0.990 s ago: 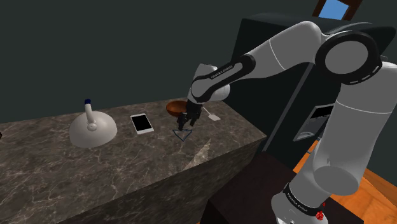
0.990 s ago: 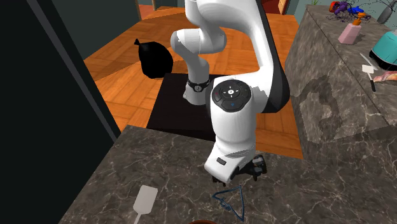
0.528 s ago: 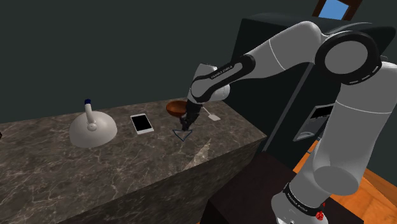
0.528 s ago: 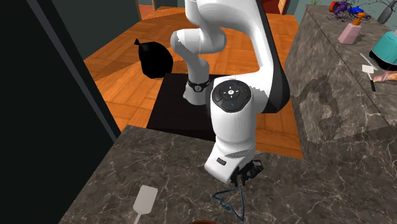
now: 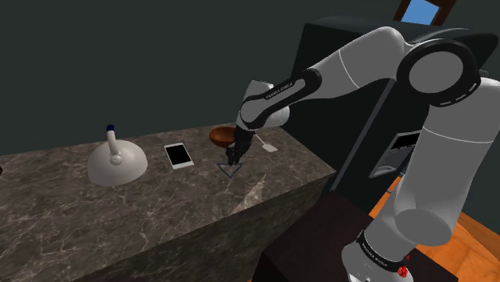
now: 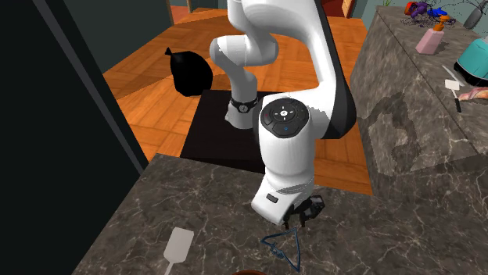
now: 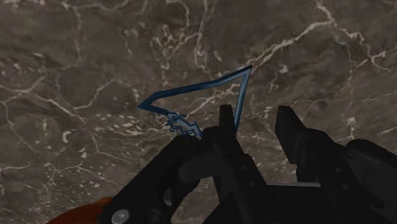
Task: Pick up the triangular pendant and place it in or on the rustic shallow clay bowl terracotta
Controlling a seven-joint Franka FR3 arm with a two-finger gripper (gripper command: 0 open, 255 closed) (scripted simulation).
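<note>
A dark marble counter [image 5: 160,208] runs across the shoulder view. The white arm [image 5: 352,64] reaches over it from the black stand [image 6: 227,133], which sits on an orange wood floor [image 6: 148,86].

Toward the shoulder view's left, a white dome with an upright stem [image 5: 117,163] rests on the counter. A white phone [image 5: 179,155] lies flat near it. A reddish-brown shallow bowl [image 5: 222,134] sits farther back, just behind the gripper [image 5: 234,158].

The gripper points down at the counter, its tips low over the stone. In the wrist view the gripper [image 7: 256,116] has its two black fingers [image 7: 224,127] spread a little, with bare marble showing between them. One thin side of the pendant [image 7: 181,124] runs into that gap, close beside one finger, and I can't tell whether it touches.

The pendant [image 5: 230,167] is a blue wire triangle lying flat on the counter just in front of the bowl. In the second exterior view it lies under the gripper [image 6: 301,221], with its far corner [image 6: 283,246] pointing away from the arm. A small white spatula [image 5: 269,147] lies near the bowl, apart from the pendant.
</note>
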